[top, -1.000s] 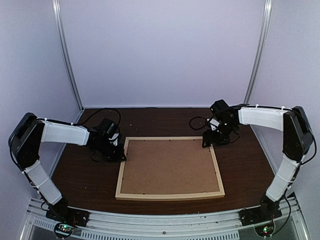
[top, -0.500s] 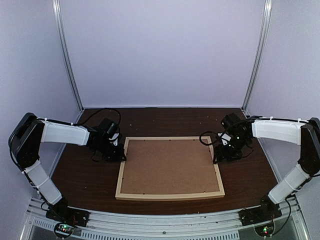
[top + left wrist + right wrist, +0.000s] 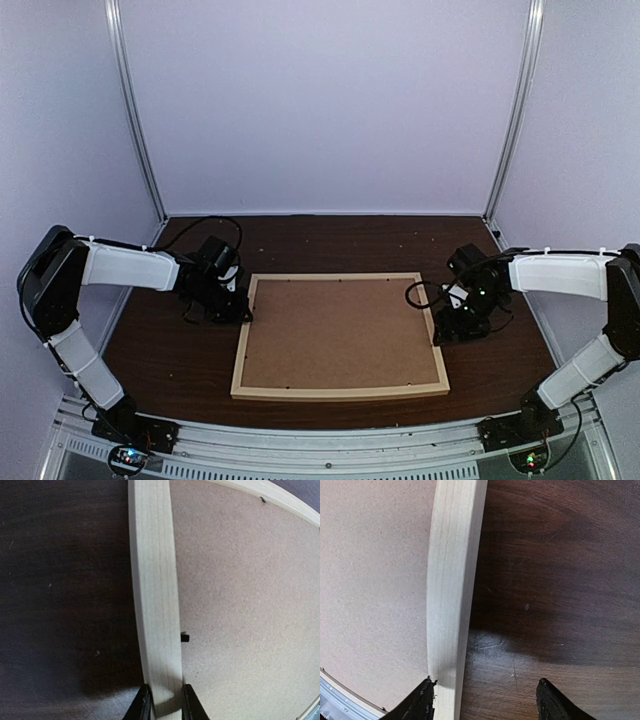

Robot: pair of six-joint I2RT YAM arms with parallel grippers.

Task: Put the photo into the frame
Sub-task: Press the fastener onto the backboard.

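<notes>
Fingers (image 3: 142,707) of the left gripper (image 3: 163,705) clamp the frame (image 3: 152,605) by its left rail, while the right gripper (image 3: 485,682), fingers apart astride the opposite rail, likely must close next.

We see a frame (image 3: 152,580) of pale, matt wood with fine straight grain. The backing board (image 3: 240,605) in it is brown, matt, speckled fibreboard; the table (image 3: 65,580) is dark wood-grain with a faint sheen.
</notes>
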